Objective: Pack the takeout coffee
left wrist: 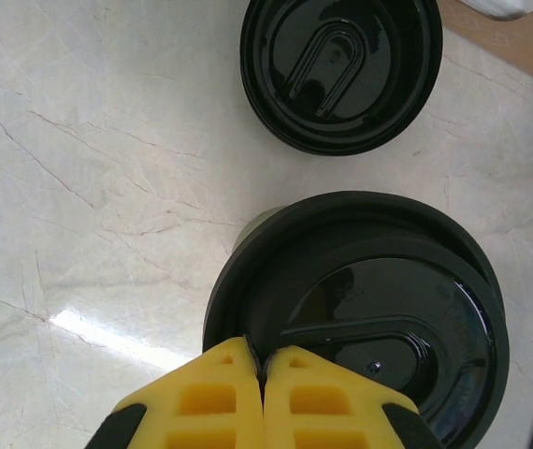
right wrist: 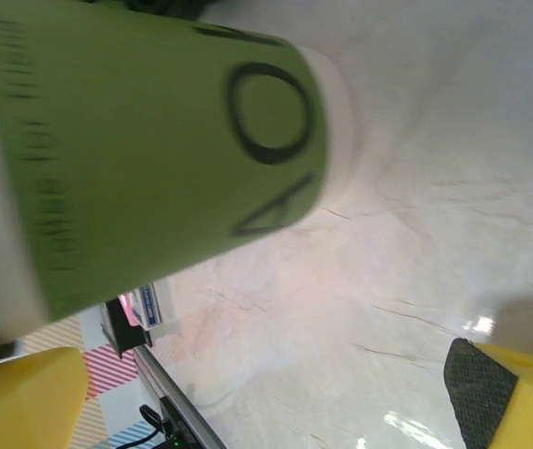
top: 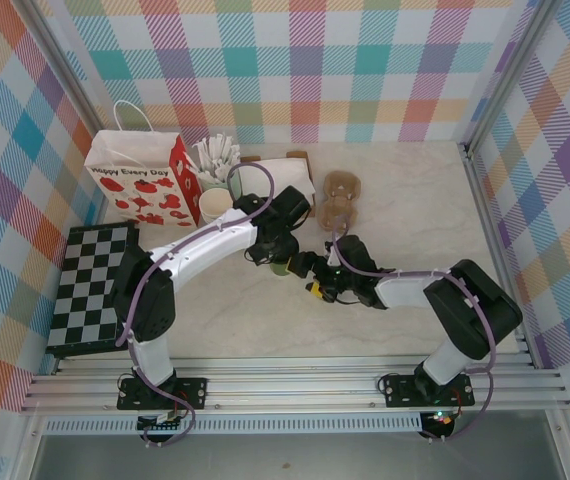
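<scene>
Clenched left claw (left wrist: 257,365) presses the lid's (left wrist: 369,281) rim; right claw (right wrist: 266,393), released, flanks the cup (right wrist: 154,140), which could tip.

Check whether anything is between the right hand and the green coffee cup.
Nothing visible is. The green cup sits just ahead of the right hand, whose fingers are open. The left hand, shut, sits at its black lid's rim.

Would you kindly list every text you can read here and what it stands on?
"Happy Every Day": on the white and red paper bag.
"O", then what looks like "A": large black print on the green cup.
Smaller print along the green cup: too blurred to read.
</scene>
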{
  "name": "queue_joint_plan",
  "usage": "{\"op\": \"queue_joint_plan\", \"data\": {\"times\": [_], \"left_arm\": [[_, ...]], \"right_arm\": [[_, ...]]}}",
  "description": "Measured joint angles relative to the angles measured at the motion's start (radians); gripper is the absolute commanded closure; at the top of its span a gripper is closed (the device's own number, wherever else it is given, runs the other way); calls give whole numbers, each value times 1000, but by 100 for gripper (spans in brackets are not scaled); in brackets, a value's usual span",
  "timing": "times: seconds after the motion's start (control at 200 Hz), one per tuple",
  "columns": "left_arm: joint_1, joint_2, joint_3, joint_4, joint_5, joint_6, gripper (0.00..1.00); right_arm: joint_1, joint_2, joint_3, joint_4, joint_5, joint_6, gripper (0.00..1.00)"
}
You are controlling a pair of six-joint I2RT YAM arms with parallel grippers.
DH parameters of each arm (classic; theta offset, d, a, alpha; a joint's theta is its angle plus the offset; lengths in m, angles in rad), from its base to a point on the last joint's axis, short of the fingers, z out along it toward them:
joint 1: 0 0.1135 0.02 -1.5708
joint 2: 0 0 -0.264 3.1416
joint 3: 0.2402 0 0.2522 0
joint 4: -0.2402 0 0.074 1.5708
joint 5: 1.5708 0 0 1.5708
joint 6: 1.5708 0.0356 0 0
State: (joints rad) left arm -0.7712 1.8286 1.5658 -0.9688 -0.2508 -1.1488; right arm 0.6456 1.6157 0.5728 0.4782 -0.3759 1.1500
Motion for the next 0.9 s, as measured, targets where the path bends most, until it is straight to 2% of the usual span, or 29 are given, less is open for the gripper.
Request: {"op": "queue_joint_plan", "data": {"times": [0.3,0.575,0.9], "left_arm": [[0,2,-3,23,3,-11,100],[0,11,11,10,3,-11,100],[0,16,18,3,4,-12,100]], "right_arm": [[-14,14,-23,91,-34,37,0],[10,-93,-69,177,-11,-14,0],[10,-24,-69,216,32,-14,0]]}}
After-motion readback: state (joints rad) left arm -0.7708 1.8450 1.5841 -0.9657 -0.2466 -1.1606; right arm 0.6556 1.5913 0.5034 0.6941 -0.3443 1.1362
